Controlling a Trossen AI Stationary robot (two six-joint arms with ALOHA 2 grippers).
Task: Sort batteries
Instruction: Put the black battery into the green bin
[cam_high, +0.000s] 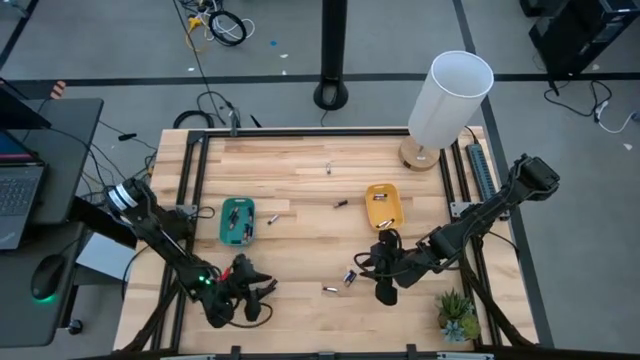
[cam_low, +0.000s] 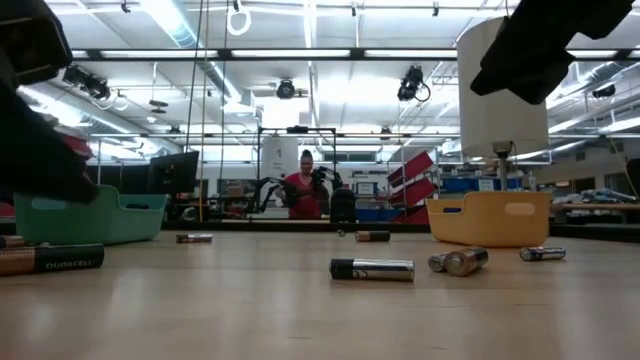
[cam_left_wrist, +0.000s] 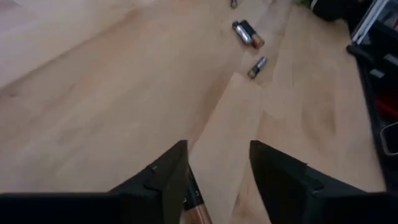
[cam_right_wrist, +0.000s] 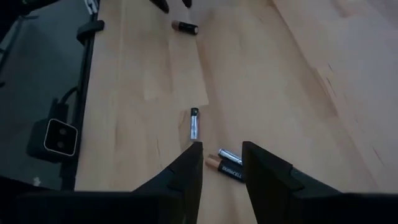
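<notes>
left pincer (cam_high: 262, 293): low at 7 o'clock of the surface (cam_high: 300, 215), fingers (cam_left_wrist: 165, 180) spread apart; a copper-tipped battery (cam_left_wrist: 194, 208) lies on the wood right beside one finger, not pinched
right pincer (cam_high: 372, 268): at 5 o'clock of the surface, hanging above the wood, fingers (cam_right_wrist: 186, 171) parted with nothing between them
batteries near right pincer: pair of cells (cam_high: 350, 277) just beside it, touching each other; single cell (cam_high: 328, 289) a bit further toward 6 o'clock
loose batteries: one (cam_high: 273, 218) just beside the green tray, one (cam_high: 340, 204) near centre, one (cam_high: 328, 167) at 12 o'clock
green tray (cam_high: 237, 221): 9 o'clock side, some cells lying inside
yellow tray (cam_high: 383, 205): 3 o'clock side, a few cells inside
lamp (cam_high: 447, 105): white shade, wooden base, 1 o'clock corner
plant (cam_high: 456, 315): 5 o'clock corner
person (cam_low: 303, 190): red top, far back in the room in the low view
</notes>
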